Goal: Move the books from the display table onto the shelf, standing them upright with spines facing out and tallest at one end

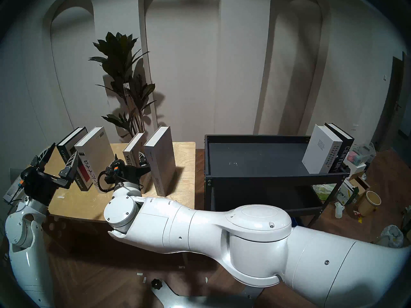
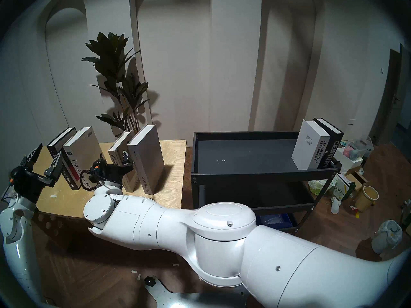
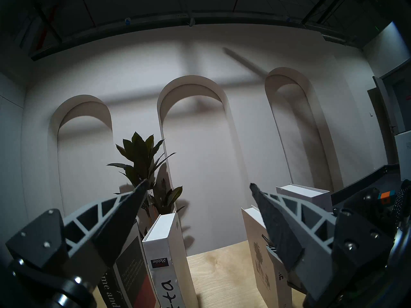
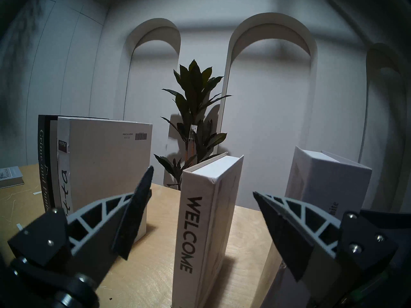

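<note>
A: Right tool (image 4: 202, 189)? 
B: Spread wide, empty, straddling Welcome book (image 4: 200, 223) near worktop (image 1: 184, 167) front. Left tool (image 1: 61, 160) wide too, by Crime and Punishment (image 1: 66, 145).
A: Tip? 
B: Center on spine, clamp covers evenly. Beyond Welcome: Special Issue (image 1: 160, 158); shelf (image 1: 255, 158) held two.

1. the display table (image 1: 184, 167), light plywood, carries four upright books: crime and punishment (image 1: 66, 145), arietta (image 1: 95, 154), welcome (image 1: 133, 149) and special issue (image 1: 162, 158); a thin grey book (image 4: 10, 176) lies flat at its left.
2. the shelf (image 1: 255, 175), a black rack beside the table, holds designhotels yearbook (image 1: 318, 149) and century (image 1: 343, 154) upright at its right end.
</note>
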